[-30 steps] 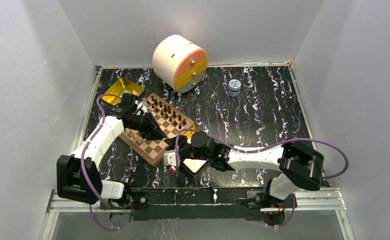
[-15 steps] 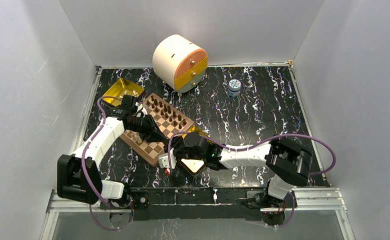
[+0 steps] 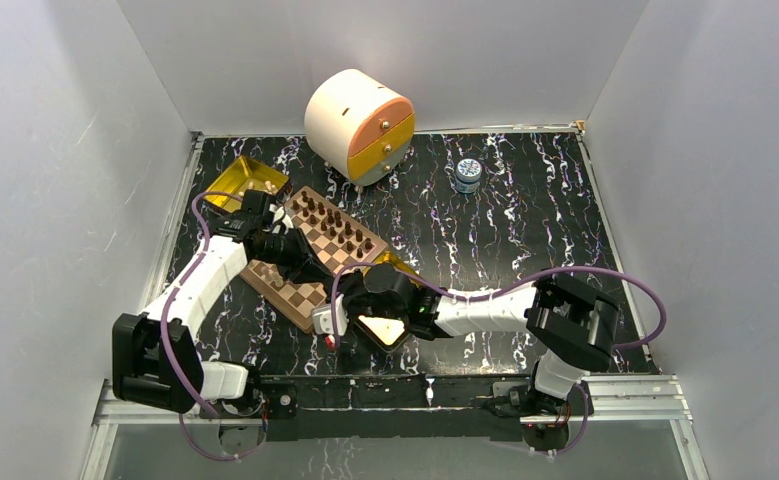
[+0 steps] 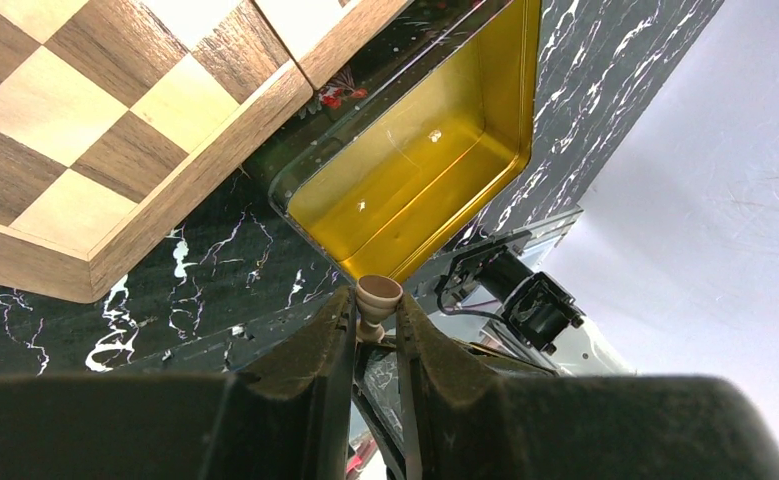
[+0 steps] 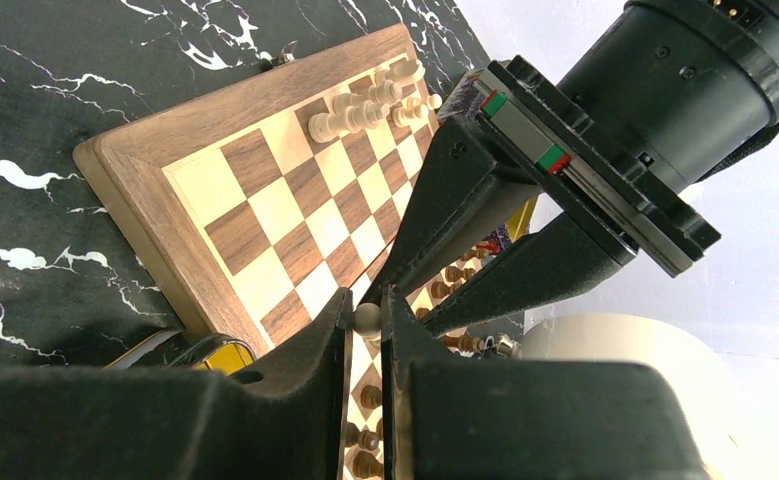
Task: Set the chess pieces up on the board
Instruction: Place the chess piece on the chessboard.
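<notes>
Black marbled tabletop [image 3: 525,240] carries the chessboard [image 3: 310,295] centre-left, a gold tin [image 3: 385,330] at its lower-right corner. Left gripper [image 4: 373,305] pinches a tan chess piece [image 4: 378,295]. Right gripper [image 5: 367,305], lower centre, clamps a pale round-headed piece [image 5: 367,318]; the left gripper's body blocks the board beyond.

We could read no word, number or brand in any of the three views. The small jar [image 3: 468,174] at the far side of the table had a blue-and-white patterned lid that may have been a printed label, but it was too small for us to make out. The white strip with red and green ends [image 5: 521,130], seen from the right wrist, showed us no lettering.
</notes>
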{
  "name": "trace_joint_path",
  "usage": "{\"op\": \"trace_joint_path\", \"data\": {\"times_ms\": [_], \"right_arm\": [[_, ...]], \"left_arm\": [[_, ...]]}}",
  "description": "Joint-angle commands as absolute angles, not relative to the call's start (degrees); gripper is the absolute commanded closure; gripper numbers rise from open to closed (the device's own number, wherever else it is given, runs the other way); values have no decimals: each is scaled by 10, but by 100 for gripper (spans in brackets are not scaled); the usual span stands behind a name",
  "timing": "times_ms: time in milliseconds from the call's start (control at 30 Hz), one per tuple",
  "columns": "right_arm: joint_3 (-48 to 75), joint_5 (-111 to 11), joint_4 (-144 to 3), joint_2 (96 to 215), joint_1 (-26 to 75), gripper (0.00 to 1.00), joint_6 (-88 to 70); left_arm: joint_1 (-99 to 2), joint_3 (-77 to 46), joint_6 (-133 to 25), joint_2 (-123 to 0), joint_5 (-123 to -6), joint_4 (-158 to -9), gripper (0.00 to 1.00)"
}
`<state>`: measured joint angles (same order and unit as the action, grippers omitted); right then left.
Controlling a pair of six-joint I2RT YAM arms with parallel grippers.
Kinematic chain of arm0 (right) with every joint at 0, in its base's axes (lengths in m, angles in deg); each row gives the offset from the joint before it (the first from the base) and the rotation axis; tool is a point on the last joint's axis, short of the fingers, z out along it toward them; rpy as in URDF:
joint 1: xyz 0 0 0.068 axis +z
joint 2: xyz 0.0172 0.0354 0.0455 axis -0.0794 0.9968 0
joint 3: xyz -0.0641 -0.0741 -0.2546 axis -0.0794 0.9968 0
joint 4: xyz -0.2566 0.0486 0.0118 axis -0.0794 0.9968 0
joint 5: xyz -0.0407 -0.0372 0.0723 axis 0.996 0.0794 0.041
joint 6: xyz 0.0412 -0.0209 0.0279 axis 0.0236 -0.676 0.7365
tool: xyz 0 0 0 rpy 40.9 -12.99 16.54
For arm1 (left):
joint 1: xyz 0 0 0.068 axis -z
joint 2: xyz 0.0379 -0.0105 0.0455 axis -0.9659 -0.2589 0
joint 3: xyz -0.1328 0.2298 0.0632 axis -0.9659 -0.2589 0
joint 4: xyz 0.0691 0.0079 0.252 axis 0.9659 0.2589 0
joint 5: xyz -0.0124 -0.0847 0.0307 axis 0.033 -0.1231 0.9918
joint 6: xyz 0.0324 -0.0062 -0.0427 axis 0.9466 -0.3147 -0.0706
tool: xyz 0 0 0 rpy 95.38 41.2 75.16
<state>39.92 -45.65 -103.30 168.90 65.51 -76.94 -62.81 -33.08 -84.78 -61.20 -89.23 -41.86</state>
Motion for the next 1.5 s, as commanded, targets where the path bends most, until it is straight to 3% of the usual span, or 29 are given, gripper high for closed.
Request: {"op": "trace_joint_path", "data": {"times_ms": [0, 333, 667, 967, 1467], "right_arm": [[382, -442, -1054, 1688, 651, 100, -744], [401, -490, -1130, 1661, 648, 100, -522], [363, -459, -1239, 1737, 643, 100, -219], [320, -416, -1255, 1820, 642, 100, -114], [317, -352, -1252, 1876, 641, 98, -111]], "left_arm": [[-624, -315, -869, -578, -889, -399, 82], [-631, -197, -911, -580, -711, -474, 34], [-632, 9, -801, -592, -448, -449, 19], [-632, 40, -805, -555, -511, -426, 16], [-632, 27, -803, -499, -525, -414, 16]]}}
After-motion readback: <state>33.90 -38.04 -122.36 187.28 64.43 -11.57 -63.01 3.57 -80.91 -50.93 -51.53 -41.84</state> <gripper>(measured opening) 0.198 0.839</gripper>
